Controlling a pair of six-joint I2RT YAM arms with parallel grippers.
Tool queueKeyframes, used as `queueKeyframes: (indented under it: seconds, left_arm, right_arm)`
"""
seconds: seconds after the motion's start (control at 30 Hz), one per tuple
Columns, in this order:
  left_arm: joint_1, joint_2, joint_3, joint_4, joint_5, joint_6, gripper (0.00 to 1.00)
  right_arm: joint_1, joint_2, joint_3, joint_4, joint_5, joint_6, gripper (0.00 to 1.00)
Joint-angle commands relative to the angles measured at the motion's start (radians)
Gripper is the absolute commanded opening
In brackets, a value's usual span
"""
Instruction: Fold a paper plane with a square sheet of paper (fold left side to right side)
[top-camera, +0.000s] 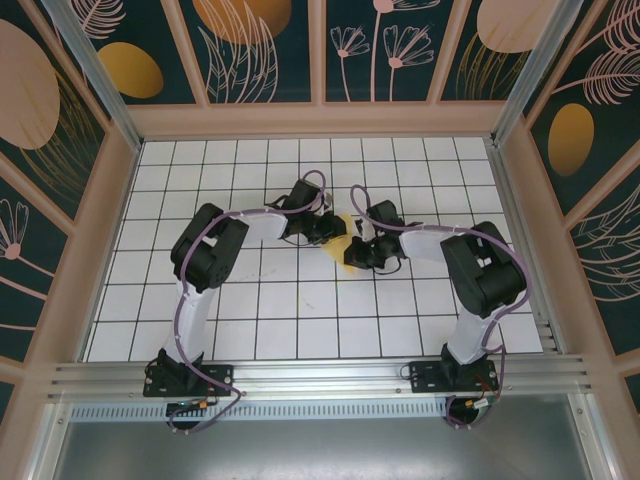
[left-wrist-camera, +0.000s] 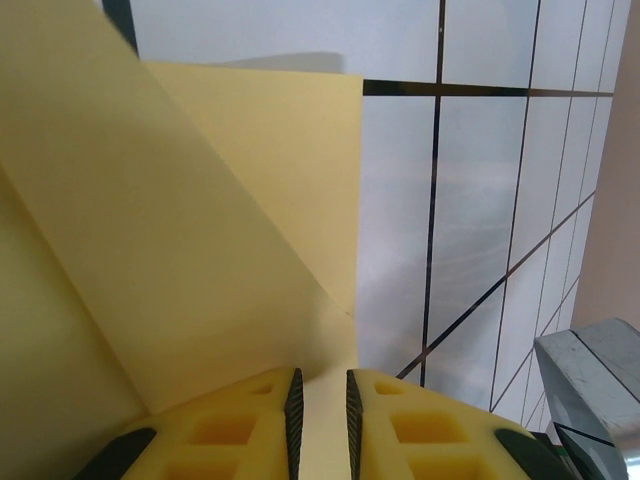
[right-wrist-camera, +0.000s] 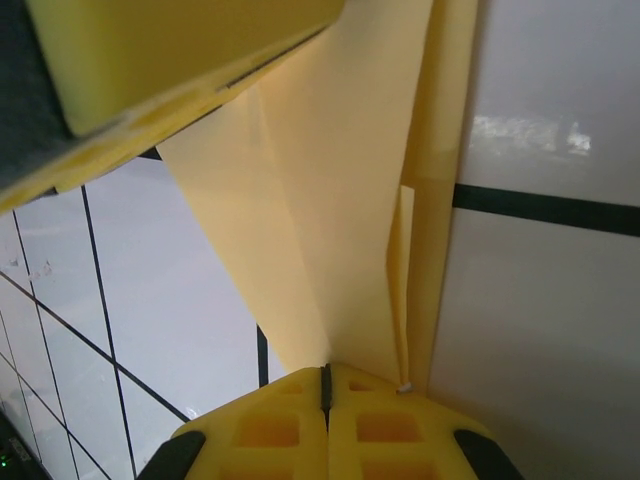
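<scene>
Paper (top-camera: 343, 240): lying creased between the two grippers, on the middle of the table (top-camera: 300, 320); in the left wrist view (left-wrist-camera: 200, 250) one flap is rising steeply.
Left gripper (top-camera: 322, 228): part open at the paper's edge, its pads apart with the sheet running between them (left-wrist-camera: 322, 410).
Right gripper (top-camera: 360, 250): pressing its pads flat together on the paper's folded end (right-wrist-camera: 327, 385).

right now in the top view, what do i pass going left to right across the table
left arm's black elbow → left end effector → yellow paper → right end effector → right arm's black elbow
</scene>
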Motion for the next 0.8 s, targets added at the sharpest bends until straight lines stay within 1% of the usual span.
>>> queueKeyframes:
  seconds: [0.0, 0.3, 0.47, 0.77]
  left_arm:
    - [0.067, 0.071, 0.035, -0.123, -0.083, 0.082, 0.23]
    - [0.145, 0.149, 0.159, -0.169, -0.082, 0.132, 0.24]
    - [0.178, 0.177, 0.241, -0.202, -0.087, 0.151, 0.24]
    - [0.232, 0.227, 0.361, -0.229, -0.082, 0.164, 0.24]
  right_arm:
    - [-0.005, 0.024, -0.08, -0.152, 0.083, 0.013, 0.05]
    - [-0.006, 0.027, -0.11, -0.165, 0.092, 0.007, 0.04]
    - [-0.008, 0.014, -0.133, -0.148, 0.087, 0.012, 0.0]
    - [-0.013, -0.008, -0.156, -0.125, 0.079, 0.019, 0.0]
